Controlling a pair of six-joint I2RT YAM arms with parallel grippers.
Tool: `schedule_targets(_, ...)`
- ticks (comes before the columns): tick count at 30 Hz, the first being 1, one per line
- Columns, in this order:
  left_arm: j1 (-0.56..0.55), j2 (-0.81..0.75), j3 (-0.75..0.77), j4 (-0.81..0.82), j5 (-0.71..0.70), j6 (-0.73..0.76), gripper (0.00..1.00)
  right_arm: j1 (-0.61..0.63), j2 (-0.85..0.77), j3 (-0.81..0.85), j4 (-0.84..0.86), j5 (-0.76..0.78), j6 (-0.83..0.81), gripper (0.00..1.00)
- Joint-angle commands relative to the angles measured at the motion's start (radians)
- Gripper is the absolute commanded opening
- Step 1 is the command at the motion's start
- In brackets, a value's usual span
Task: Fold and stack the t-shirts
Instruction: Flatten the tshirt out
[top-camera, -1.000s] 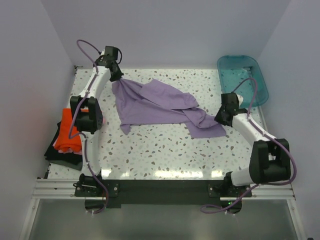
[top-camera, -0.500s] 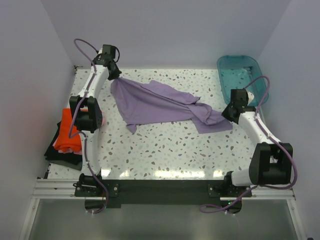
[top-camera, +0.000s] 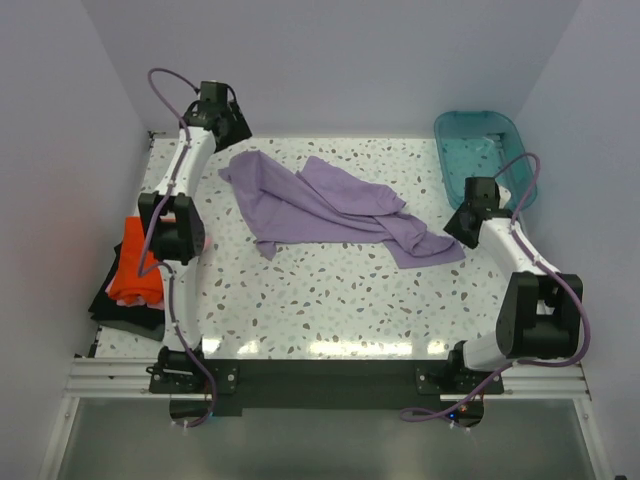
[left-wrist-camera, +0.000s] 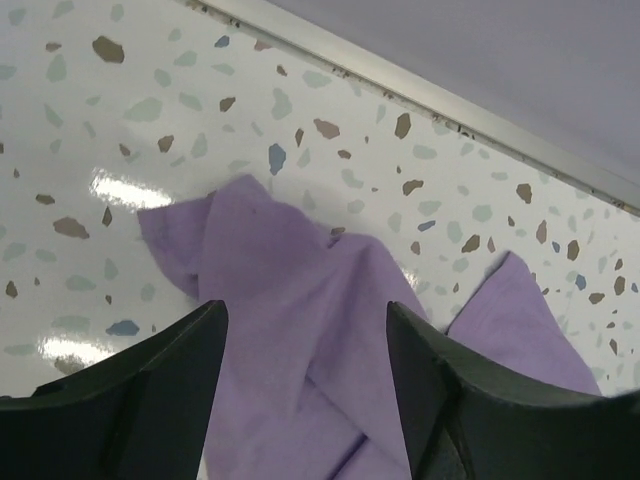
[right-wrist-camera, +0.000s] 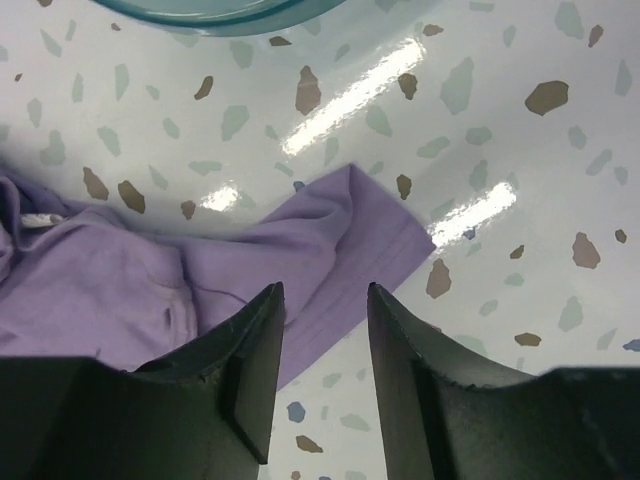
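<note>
The speckled white table (top-camera: 330, 300) lies bare along its near edge. At its near left, partly over the side, an orange-red shirt (top-camera: 135, 265) sits on a dark shirt (top-camera: 120, 315). Farther in, the lavender shirt (top-camera: 320, 205) sprawls crumpled across the middle, flat on the table and held by neither arm. The right gripper (right-wrist-camera: 322, 295) hovers over its right hem with jaws apart and nothing between them. At the far left corner the left gripper (left-wrist-camera: 305, 310) is likewise spread wide and empty above the shirt's other end. The teal tub (top-camera: 485, 155) stands at the far right.

The risk is a bad pinch. The cloth is doubled over itself, so a grab here could catch two layers or a fold, and the shirt would lift twisted rather than spread.

The left arm covers part of the stack, and only a bit of pink cloth can be made out. Sleeves and collar are lost in the lavender folds.
</note>
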Motion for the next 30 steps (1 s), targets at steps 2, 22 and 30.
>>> schedule_targets(2,0.002,-0.17,-0.193,0.026,-0.035,-0.102,0.69,0.118,-0.029,0.059,-0.025,0.051,-0.061,0.48)
schedule_targets(22,-0.113,-0.379,-0.842,0.148,-0.135,-0.223,0.52,0.855,0.664,0.701,-0.069,0.198,-0.219,0.64)
schedule_targets(30,-0.146,-0.267,-0.795,0.148,-0.169,-0.194,0.51,0.862,0.729,0.712,-0.059,0.197,-0.184,0.6)
